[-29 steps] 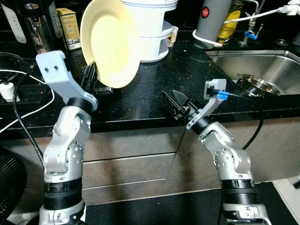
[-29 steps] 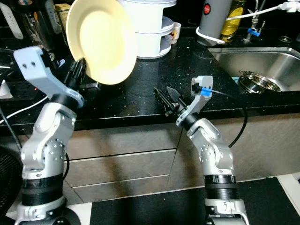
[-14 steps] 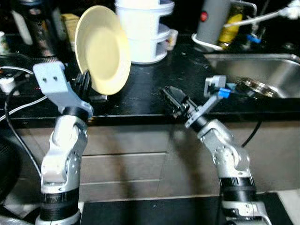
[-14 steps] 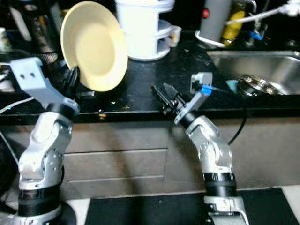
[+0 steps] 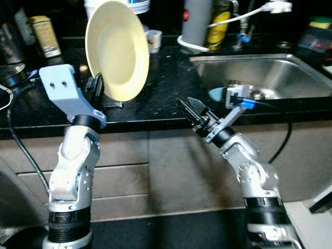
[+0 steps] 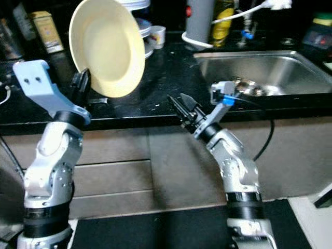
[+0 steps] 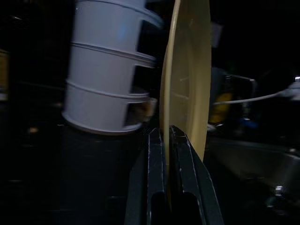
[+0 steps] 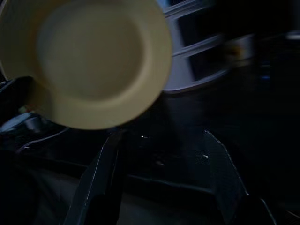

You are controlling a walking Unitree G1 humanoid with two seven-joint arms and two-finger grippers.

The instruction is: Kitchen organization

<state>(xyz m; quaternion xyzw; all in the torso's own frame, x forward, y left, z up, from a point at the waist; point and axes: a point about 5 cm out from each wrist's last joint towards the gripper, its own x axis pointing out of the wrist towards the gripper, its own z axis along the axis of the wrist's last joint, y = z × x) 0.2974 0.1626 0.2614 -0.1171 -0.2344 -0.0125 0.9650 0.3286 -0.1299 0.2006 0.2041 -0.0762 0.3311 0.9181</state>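
The pale yellow plate (image 5: 117, 49) stands nearly upright above the black countertop (image 5: 166, 88), its lower rim pinched in the left gripper (image 5: 97, 85). The right gripper (image 5: 195, 111) hangs at the counter's front edge, fingers spread, holding nothing; a steel sink (image 5: 259, 72) lies beyond.

In the left wrist view, both fingers (image 7: 154, 154) clamp the plate's rim, before a white tiered container (image 7: 105, 84).

The right wrist view has the plate face-on at the upper left, beyond the parted, empty fingers (image 8: 103, 173).

A rim-only grip invites slipping, so carrying it slowly and level seems wise.
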